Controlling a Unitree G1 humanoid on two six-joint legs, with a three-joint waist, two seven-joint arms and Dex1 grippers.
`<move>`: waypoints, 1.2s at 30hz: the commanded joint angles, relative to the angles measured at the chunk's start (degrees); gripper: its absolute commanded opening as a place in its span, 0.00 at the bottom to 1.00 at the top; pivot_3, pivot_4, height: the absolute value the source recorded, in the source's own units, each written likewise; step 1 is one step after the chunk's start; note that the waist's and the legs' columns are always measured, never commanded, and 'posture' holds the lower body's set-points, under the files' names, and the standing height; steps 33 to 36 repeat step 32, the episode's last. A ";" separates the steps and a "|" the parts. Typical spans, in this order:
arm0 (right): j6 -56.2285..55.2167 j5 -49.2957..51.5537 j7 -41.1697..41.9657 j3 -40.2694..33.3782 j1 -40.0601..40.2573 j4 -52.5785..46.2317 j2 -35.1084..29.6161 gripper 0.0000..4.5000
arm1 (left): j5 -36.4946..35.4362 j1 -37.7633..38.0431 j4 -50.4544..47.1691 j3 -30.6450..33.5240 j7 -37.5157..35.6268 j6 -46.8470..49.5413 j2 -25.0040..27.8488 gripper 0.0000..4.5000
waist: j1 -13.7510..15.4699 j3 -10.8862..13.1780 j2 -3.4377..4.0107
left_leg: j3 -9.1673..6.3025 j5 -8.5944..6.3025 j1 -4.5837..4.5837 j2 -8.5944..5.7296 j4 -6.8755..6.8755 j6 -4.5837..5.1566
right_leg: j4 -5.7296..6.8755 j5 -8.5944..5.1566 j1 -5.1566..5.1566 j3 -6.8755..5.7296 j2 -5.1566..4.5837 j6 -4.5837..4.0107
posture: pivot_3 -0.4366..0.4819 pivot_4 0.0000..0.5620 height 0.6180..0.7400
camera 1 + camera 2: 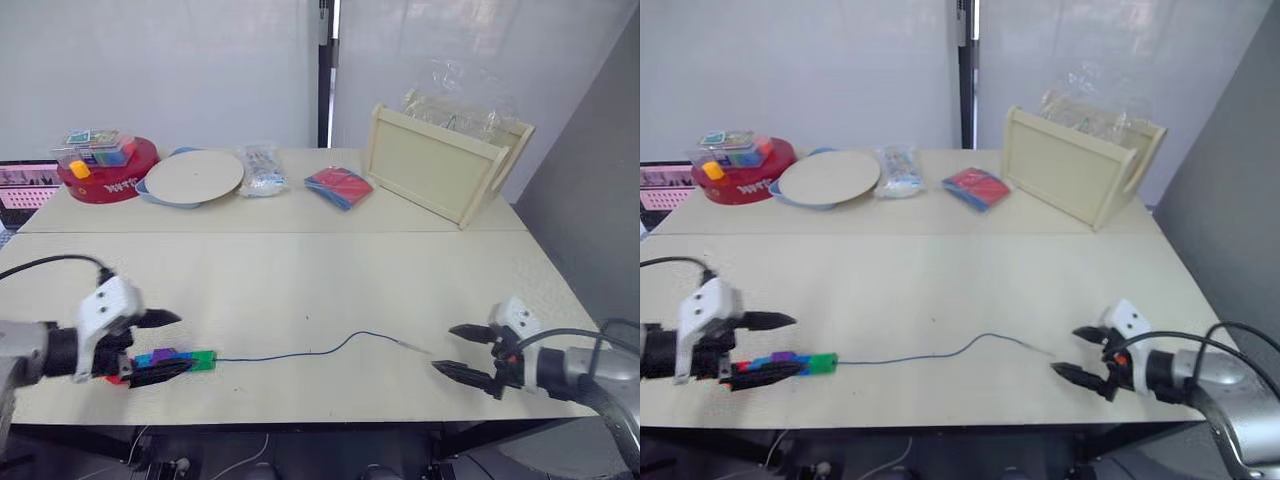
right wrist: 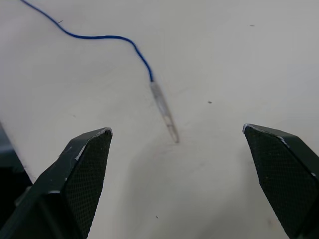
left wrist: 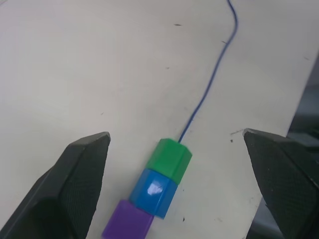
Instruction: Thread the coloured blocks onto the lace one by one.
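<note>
Seemingly all strung already: coloured blocks (image 1: pixel 172 360) in a row at the near left, on the lace (image 1: pixel 310 352) trailing right to its pale tip (image 2: pixel 164 112). Left gripper (image 1: pixel 160 345) wide apart around the row, right gripper (image 1: pixel 462 350) apart near the tip, neither touching. Best to withdraw gently, snagging nothing. Left wrist: green, blue, purple adjoining; right wrist: tip flat on the table (image 1: pixel 300 280).

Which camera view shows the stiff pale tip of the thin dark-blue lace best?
The right wrist view: the stiff pale tip lies large on the table between the open right tool. Both eye views show it as a faint sliver.
</note>
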 commanded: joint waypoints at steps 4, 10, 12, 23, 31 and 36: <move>-9.57 0.44 -2.25 -9.00 4.45 9.42 4.55 0.99 | -4.83 11.08 8.52 14.59 0.79 -7.70 -6.01 1.00 | 0.26 0.03 -0.10 | 0.01 -0.01 0.18 -0.06 -0.04 -0.02 | -0.02 0.00 0.18 -0.01 -0.09 -0.01 | 0.48 0.27 1.00; -16.49 0.27 0.83 -11.05 6.62 18.07 4.11 0.99 | -5.79 15.45 21.73 15.43 0.79 -13.38 -5.26 1.00 | 0.18 0.02 -0.11 | 0.02 -0.01 0.31 -0.11 -0.11 -0.02 | -0.06 0.00 0.27 0.00 -0.13 -0.01 | 0.48 0.27 1.00; -19.34 -0.06 1.87 -11.34 7.06 20.75 3.89 0.99 | -6.02 15.67 24.10 14.34 0.87 -14.54 -4.84 1.00 | 0.04 0.02 -0.12 | 0.02 -0.02 0.31 -0.10 -0.12 -0.03 | -0.06 0.00 0.27 0.01 -0.13 -0.01 | 0.48 0.27 1.00; -27.34 -1.35 4.27 -10.17 7.75 28.30 3.08 0.99 | -5.08 13.89 32.72 6.55 1.92 -21.64 -1.79 1.00 | -0.03 0.00 -0.16 | 0.06 -0.03 0.44 -0.06 -0.20 -0.06 | -0.07 0.00 0.33 0.04 -0.10 -0.01 | 0.48 0.27 1.00; -24.98 -1.12 2.81 -9.05 7.67 26.18 3.16 0.99 | -5.95 13.97 31.60 4.45 3.30 -21.99 -1.80 1.00 | -0.01 -0.01 -0.18 | 0.07 -0.03 0.45 -0.06 -0.20 -0.07 | -0.07 0.00 0.34 0.06 -0.10 -0.01 | 0.48 0.27 1.00; -24.59 -1.10 2.71 -8.86 7.64 25.87 3.12 0.99 | -5.88 14.10 31.76 4.15 3.21 -21.80 -1.53 1.00 | -0.01 -0.01 -0.18 | 0.07 -0.04 0.45 -0.05 -0.20 -0.07 | -0.07 0.00 0.34 0.06 -0.10 -0.01 | 0.48 0.27 1.00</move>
